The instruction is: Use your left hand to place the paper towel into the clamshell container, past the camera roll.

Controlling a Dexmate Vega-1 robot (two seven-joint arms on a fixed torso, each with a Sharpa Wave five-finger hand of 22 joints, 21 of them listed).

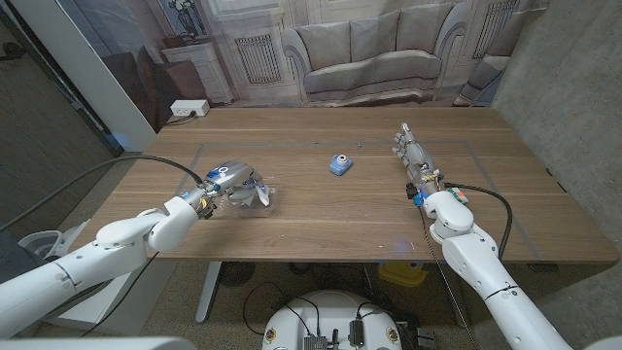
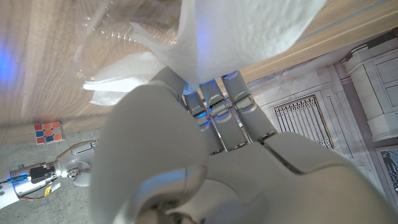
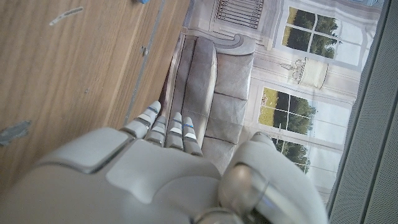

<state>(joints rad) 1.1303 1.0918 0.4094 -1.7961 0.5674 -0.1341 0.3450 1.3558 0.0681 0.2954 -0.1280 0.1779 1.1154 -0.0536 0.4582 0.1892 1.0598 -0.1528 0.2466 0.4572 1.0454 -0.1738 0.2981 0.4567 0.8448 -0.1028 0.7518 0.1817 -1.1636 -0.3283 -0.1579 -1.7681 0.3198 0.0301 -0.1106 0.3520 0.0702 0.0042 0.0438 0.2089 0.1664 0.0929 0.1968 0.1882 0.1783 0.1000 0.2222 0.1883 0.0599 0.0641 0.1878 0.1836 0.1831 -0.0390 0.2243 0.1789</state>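
The left hand (image 1: 225, 181) was over the left part of the wooden table (image 1: 321, 214), its fingers closed on a crumpled white paper towel (image 2: 242, 31) — the left wrist view showed the sheet pinched at the fingertips and spreading out beyond them. The towel hung at the clear plastic clamshell container (image 1: 255, 197), which lay on the left part of the table nearer the front edge; whether the towel was touching the container's inside I could not tell. The small blue-and-white camera roll (image 1: 339, 165) sat near the table's middle, well apart from the container. The right hand (image 1: 410, 149) held nothing — it stood on the right part of the table with its fingers straight and close together, pointing toward the far edge. Behind the table hung a printed backdrop of a grey sofa (image 1: 369, 58).
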